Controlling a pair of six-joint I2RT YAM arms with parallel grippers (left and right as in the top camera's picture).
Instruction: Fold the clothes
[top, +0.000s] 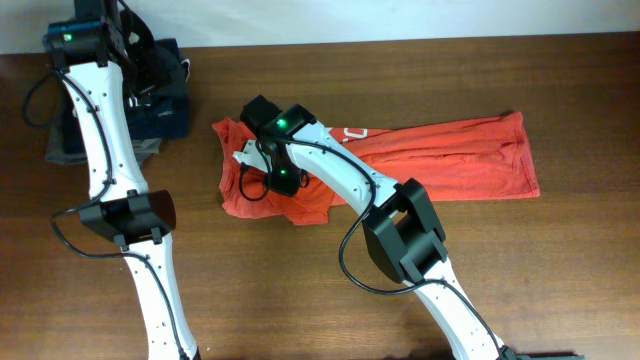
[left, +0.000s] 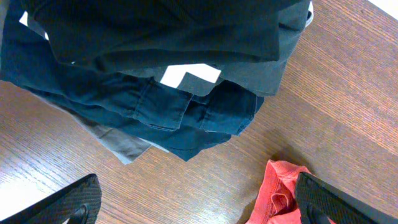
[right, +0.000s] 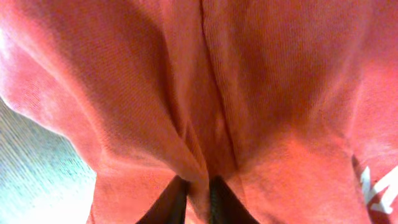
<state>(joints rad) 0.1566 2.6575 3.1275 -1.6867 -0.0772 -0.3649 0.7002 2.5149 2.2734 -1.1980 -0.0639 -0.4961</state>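
Overhead view: T-shirt lies mid-table, narrowed into a long band, and the end nearer the stack of dark garments is bunched under the right gripper. Right wrist view shows its jaws slightly open around a ridge of red cloth. Left gripper hangs wide apart and empty beside that stack. Assessment: lengthwise folding appears done; crosswise folds and squaring-up remain.
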